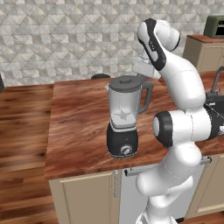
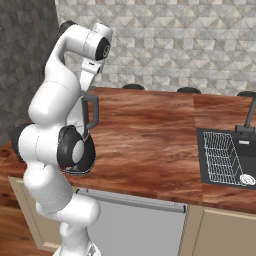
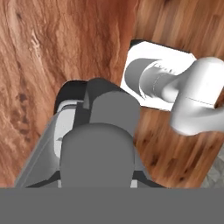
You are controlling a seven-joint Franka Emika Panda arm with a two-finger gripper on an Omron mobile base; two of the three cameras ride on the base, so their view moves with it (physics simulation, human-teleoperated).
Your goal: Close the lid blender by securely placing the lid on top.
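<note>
The blender stands on the wooden counter, a clear jar with a grey handle on a black base with a silver dial. The dark grey lid lies flat on the jar's rim with its knob up. My gripper hangs just right of and slightly above the lid, over the handle; its fingertips are hidden. In the right base view my arm covers most of the blender, and the gripper is above it. The hand view looks straight down on the grey lid and the blender's black base.
Small black round caps sit along the counter's far edge. A sink with a wire rack and a faucet lies to the right. The counter's left edge drops to a wooden floor. A tiled wall stands behind.
</note>
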